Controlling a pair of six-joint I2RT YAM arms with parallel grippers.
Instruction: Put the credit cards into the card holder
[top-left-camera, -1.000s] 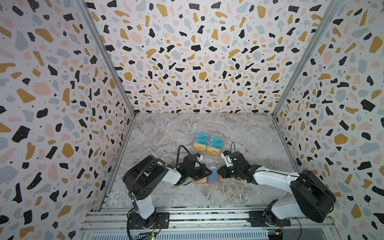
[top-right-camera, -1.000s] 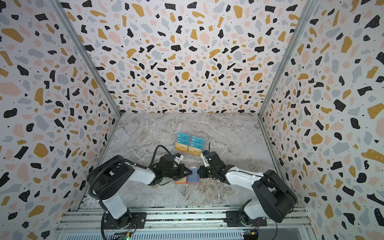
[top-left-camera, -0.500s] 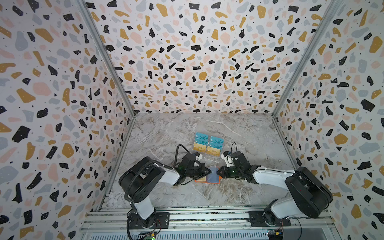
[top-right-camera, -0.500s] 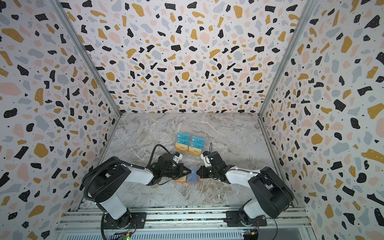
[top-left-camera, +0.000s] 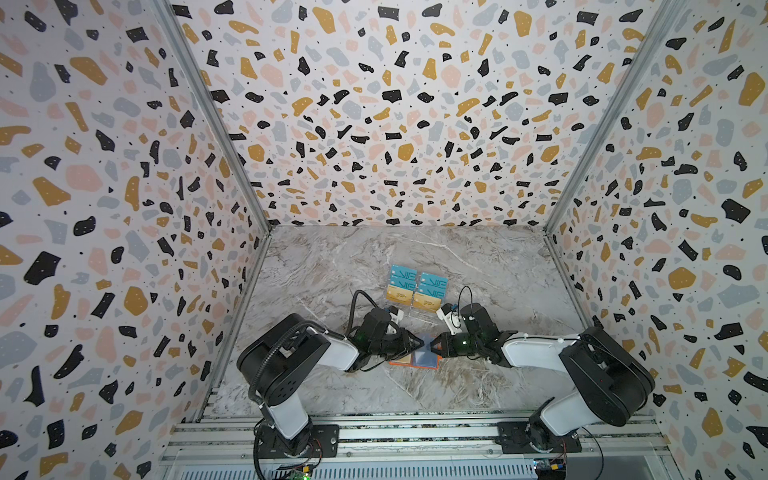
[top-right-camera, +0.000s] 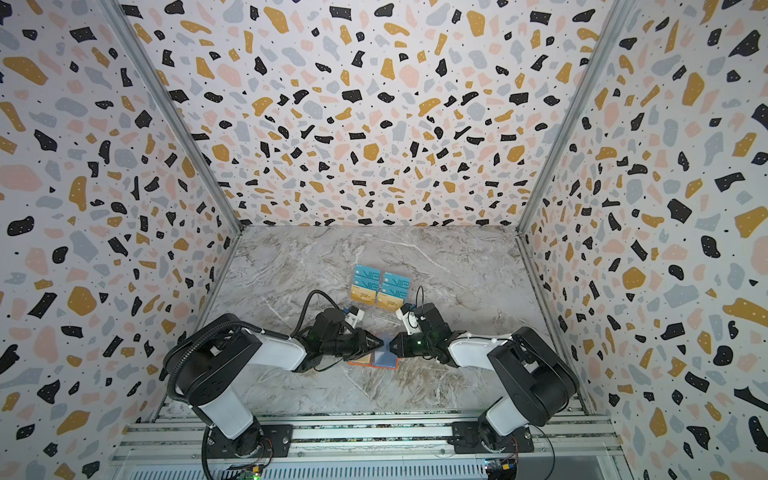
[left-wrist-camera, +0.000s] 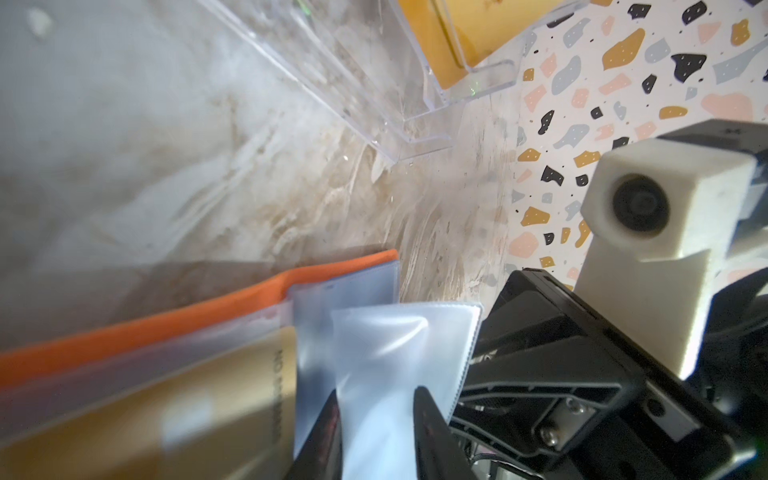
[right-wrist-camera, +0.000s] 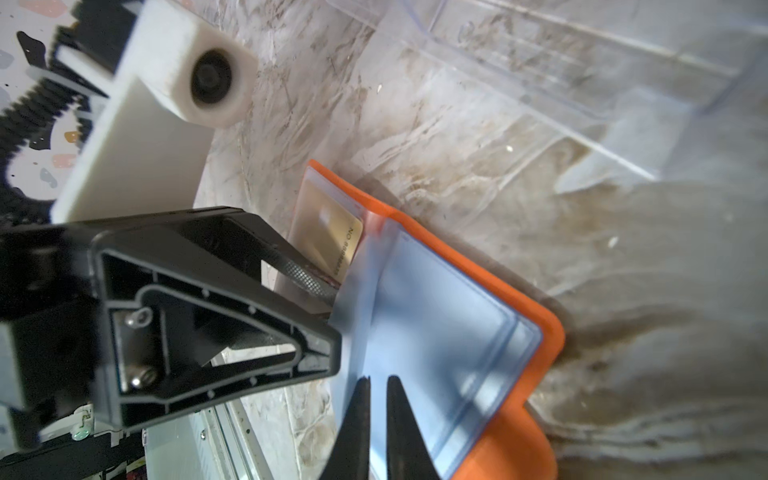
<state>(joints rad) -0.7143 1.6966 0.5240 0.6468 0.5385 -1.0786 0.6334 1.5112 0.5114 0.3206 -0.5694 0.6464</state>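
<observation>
An orange card holder (top-left-camera: 415, 362) (top-right-camera: 372, 361) lies open on the marble table (top-left-camera: 332, 270), near the front and between the two arms. Both top views show its orange cover with bluish clear sleeves and a gold card (top-left-camera: 405, 356) (top-right-camera: 365, 358) on its left half.

The right gripper (right-wrist-camera: 378, 379) is closed almost together, pinching one bluish sleeve (right-wrist-camera: 436, 332) and lifting it upright. The left gripper (left-wrist-camera: 376, 392) has its jaws partly apart with a pale clear sleeve (left-wrist-camera: 399, 345) between its fingers (left-wrist-camera: 428, 419). No firm squeeze on that sleeve is visible.

In both top views the left gripper (top-left-camera: 422, 344) (top-right-camera: 381, 343) and right gripper (top-left-camera: 432, 345) (top-right-camera: 392, 344) meet tip to tip over the card holder. How far their jaws are open cannot be made out there, and only the wrist views show it.

The right wrist view also shows the gold card (right-wrist-camera: 328, 237) tucked inside a sleeve with small print along one edge. The left wrist view shows the same card (left-wrist-camera: 166, 415), blurred.

Just behind the grippers stands a clear stand (top-left-camera: 415, 313) (left-wrist-camera: 374, 104) holding the other credit cards (top-left-camera: 417, 286) (top-right-camera: 380, 286). The teal cards marked VIP sit at the back and the gold ones in front.
</observation>
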